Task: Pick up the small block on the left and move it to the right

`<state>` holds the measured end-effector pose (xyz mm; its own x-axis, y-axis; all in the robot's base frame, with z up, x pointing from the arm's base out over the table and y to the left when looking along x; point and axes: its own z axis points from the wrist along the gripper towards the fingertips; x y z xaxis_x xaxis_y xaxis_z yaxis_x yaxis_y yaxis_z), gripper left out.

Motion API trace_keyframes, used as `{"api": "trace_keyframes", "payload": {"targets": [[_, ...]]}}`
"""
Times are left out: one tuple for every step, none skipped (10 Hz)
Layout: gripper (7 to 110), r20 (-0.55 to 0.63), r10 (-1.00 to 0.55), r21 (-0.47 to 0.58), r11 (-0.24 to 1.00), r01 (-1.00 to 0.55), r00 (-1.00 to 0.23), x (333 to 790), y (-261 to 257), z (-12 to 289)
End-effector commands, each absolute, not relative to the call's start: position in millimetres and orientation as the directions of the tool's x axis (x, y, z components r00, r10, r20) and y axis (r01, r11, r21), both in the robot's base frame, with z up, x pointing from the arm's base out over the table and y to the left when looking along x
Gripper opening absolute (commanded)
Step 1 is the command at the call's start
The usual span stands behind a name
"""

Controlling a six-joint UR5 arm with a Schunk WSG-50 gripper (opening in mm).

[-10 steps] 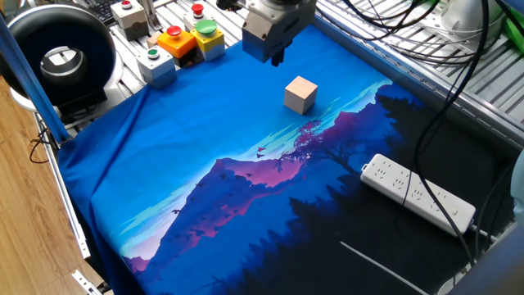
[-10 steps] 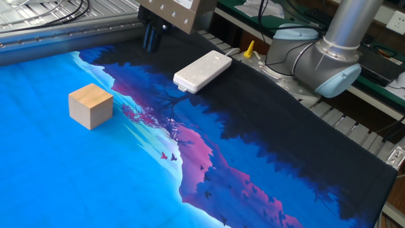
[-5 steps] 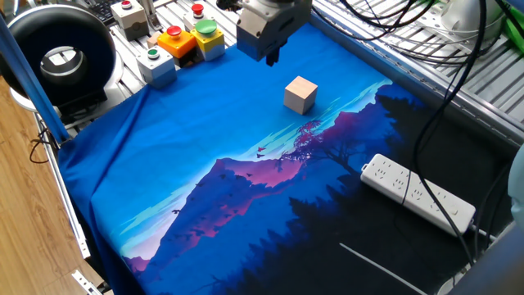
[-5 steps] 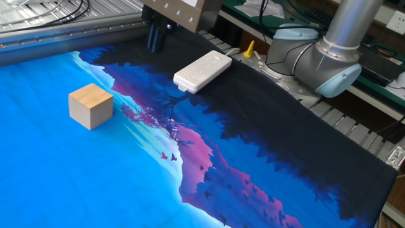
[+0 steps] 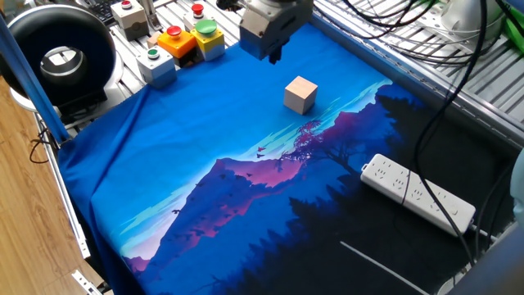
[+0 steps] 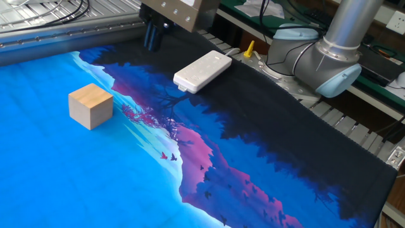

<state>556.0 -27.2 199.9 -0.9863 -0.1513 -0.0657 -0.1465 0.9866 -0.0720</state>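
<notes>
Block first: the small light tan wooden cube (image 5: 300, 94) sits on the blue tabletop cloth (image 5: 205, 131), apart from my claw (image 5: 273, 56), which hangs empty, opening unclear. Looks light, rigid, smooth; I'd pinch opposite flat faces.

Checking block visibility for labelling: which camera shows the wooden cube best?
The other fixed view: the wooden cube is close and large, with three faces and its edges clear on the blue cloth. One fixed view shows the cube smaller and farther off, unobstructed.
</notes>
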Motion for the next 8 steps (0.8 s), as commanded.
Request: {"api": "trace_keyframes", "payload": {"targets": [[7,-0.111,-0.196,-0.051,0.980,-0.191,-0.974,547,-54,184],[7,-0.119,-0.206,-0.047,0.978,-0.201,-0.971,546,-57,181],[7,-0.117,-0.216,-0.047,0.976,-0.212,-0.969,546,-57,181],[7,-0.119,-0.222,-0.039,0.975,-0.219,-0.968,546,-54,181],[7,-0.128,-0.226,-0.020,0.974,-0.225,-0.966,547,-49,181],[7,-0.138,-0.206,0.029,0.977,-0.212,-0.969,547,-37,181],[7,-0.079,-0.087,0.181,0.978,-0.101,-0.993,530,-4,184],[7,-0.008,-0.029,0.181,0.983,-0.030,-1.000,515,-6,183]]}}
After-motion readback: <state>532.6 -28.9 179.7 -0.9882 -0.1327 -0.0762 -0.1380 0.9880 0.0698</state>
